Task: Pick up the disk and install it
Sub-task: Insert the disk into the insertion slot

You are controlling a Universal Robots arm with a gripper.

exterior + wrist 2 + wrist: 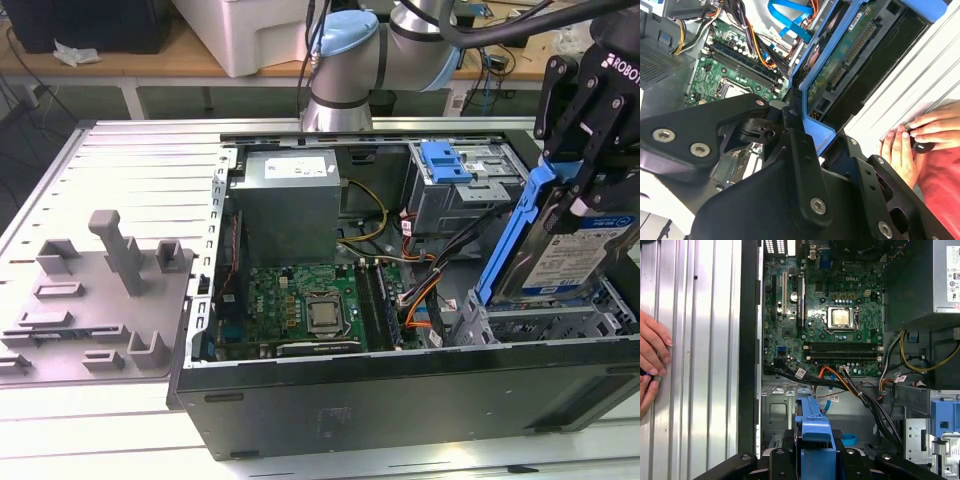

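The gripper (575, 190) is found closed on the disk (572, 258), its black fingers clamped on the upper end of the blue carrier. The disk is held steeply tilted, with its labelled face shown in the exterior view and its circuit-board face in the second wrist view. Its lower end is positioned at the drive cage (540, 325), at the exterior view's right end of the open computer case (400, 400); contact with the cage cannot be confirmed. The motherboard (300, 300) is exposed mid-case. A grey fixture (100, 290) is noted on the slotted table (700, 340), where a person's hand (650, 360) is rested beside the case.
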